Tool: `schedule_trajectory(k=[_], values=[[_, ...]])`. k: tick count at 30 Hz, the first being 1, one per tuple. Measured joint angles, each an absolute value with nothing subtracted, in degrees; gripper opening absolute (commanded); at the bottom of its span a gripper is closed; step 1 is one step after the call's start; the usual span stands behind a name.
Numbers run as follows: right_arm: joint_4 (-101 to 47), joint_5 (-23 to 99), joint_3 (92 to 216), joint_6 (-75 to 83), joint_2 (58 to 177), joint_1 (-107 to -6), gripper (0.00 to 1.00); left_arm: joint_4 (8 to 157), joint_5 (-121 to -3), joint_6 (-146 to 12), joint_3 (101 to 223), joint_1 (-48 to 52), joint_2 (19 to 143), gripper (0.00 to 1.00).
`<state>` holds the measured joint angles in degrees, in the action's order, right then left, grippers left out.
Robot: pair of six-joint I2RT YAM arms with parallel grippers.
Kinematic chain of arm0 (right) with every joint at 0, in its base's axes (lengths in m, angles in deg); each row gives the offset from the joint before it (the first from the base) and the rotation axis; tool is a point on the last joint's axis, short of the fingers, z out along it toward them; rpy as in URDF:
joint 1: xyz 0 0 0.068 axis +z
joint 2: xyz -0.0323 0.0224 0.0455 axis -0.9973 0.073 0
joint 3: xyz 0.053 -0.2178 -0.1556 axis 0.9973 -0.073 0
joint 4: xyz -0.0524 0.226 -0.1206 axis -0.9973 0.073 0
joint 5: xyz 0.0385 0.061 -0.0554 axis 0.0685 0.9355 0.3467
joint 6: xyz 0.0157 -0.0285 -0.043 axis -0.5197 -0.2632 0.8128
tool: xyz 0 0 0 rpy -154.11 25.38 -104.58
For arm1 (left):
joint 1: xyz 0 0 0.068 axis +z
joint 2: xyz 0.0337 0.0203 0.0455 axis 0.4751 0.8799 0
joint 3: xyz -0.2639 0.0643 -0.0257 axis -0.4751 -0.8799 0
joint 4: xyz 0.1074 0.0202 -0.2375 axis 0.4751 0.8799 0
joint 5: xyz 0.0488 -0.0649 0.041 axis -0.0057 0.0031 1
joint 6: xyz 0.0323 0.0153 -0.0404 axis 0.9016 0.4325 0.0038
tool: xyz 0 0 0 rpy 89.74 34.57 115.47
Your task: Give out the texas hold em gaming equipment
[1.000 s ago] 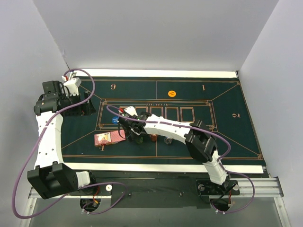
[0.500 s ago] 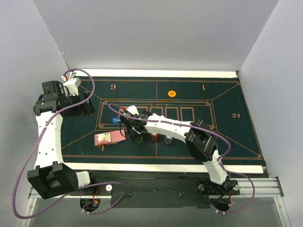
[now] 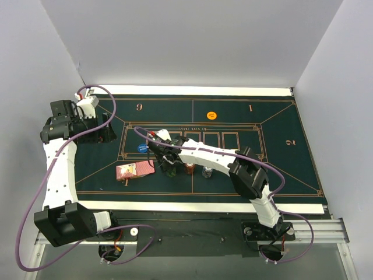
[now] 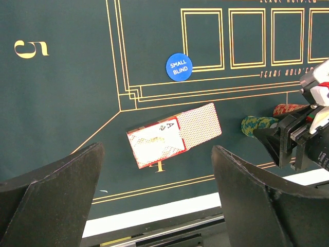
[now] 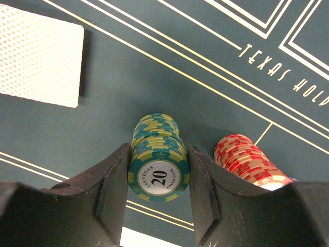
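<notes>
- Chips sit nearest the arms: a tall stack of green striped round chips (image 5: 158, 164) stands upright on the dark green felt mat with orange lines (image 3: 280, 163), close to its near edge.
- The right gripper (image 5: 159, 190) has this stack between its two fingers (image 5: 115, 195). Both fingers touch the sides of the top chips, so the gripper is closed on the stack, just as wide as one chip.
- The stack's long way goes up and down, and the gripper comes at it from above. I think the next move needs a lift straight up, or the chips may tip and spill.
- Just beside the green stack stands a stack of red-orange striped chips (image 5: 247, 159). A small stack of grey chips (image 3: 207, 172) comes after that.
- On the other side lie the pink-backed playing cards (image 4: 175, 135), flat on the mat. One shows a white face with an A. They are near the green stack but do not touch it.
- A bit farther is the round blue button disc (image 4: 179, 67).
- The left gripper (image 4: 157, 154) is up at the far left, wide open and holding nothing. It is well apart from the chips, so the right arm is the nearer one.
- Farthest away is the round orange button disc (image 3: 211, 115).
</notes>
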<state>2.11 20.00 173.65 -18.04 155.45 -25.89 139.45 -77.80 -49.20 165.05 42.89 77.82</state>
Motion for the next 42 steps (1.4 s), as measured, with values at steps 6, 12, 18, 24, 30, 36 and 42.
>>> schedule_trajectory(k=[6, 12, 18, 24, 30, 36, 42], values=[[4.7, 20.0, 178.2, -18.0, 155.5, -26.1, 0.26, 139.4, -77.8, -49.1, 165.0, 43.1, 77.8, 0.97], [6.7, 20.1, 184.6, -17.5, 155.6, -27.1, 0.25, 139.4, -77.8, -49.1, 165.0, 43.3, 77.8, 0.97], [7.3, 21.2, 196.4, -17.1, 161.8, -30.3, 0.25, 139.4, -78.0, -49.1, 165.0, 43.5, 78.0, 0.97], [6.3, 23.5, 206.1, -17.1, 173.1, -33.8, 0.26, 139.4, -78.3, -49.2, 165.0, 43.7, 79.7, 0.97], [5.9, 26.2, 208.9, -17.1, 179.4, -35.2, 0.26, 139.3, -78.6, -49.2, 165.5, 43.9, 80.9, 0.97], [4.0, 29.2, 210.1, -17.1, 180.8, -35.2, 0.26, 138.7, -79.2, -49.2, 165.7, 44.0, 82.0, 0.97], [1.9, 31.9, 213.7, -17.1, 182.3, -35.2, 0.28, 137.7, -80.3, -49.3, 165.7, 44.0, 83.1, 0.97]])
